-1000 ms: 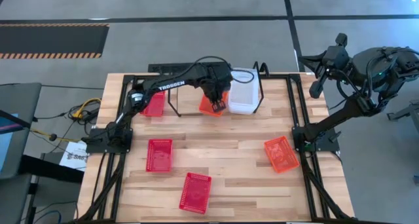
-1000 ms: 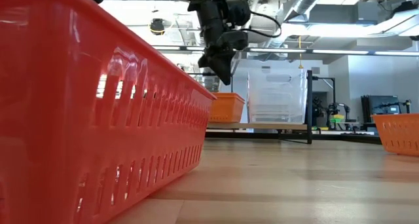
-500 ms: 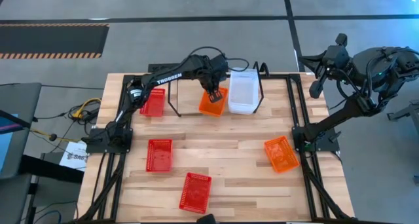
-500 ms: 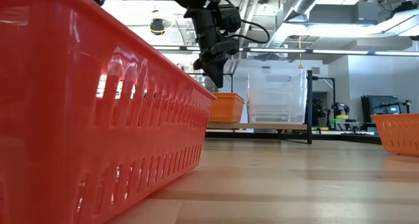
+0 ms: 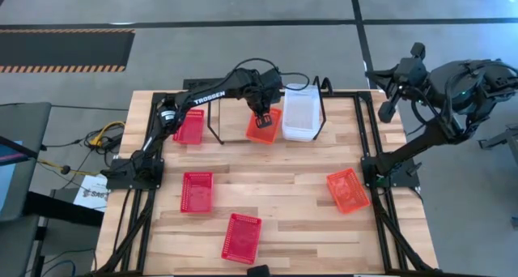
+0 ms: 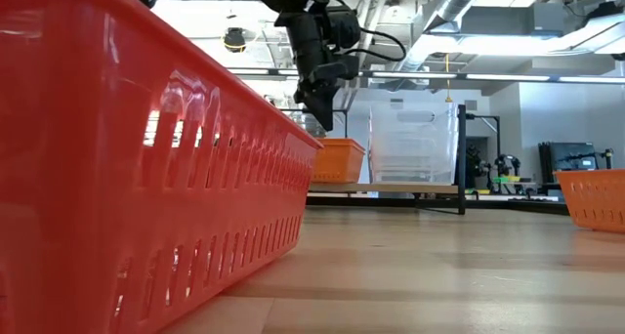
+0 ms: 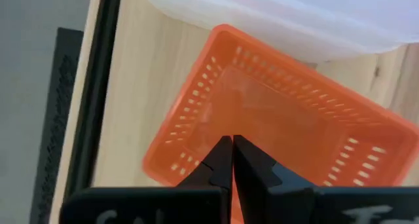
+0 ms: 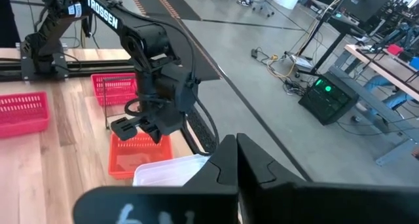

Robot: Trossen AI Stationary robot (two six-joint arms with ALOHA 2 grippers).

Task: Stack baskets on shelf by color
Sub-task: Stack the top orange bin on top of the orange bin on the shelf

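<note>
My left hand (image 7: 232,143), fingers pinched together and empty, hovers directly above the orange basket (image 7: 275,126) on the shelf (image 5: 214,127); my right hand (image 5: 385,108), also closed, waits off the bench (image 5: 291,188).

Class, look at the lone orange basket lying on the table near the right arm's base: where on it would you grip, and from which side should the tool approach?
Grip a rim wall of the orange basket, coming straight down from above. It lies open side up and skewed to the table edges, so turn the tool to straddle one thin wall, probably a long one.
</note>
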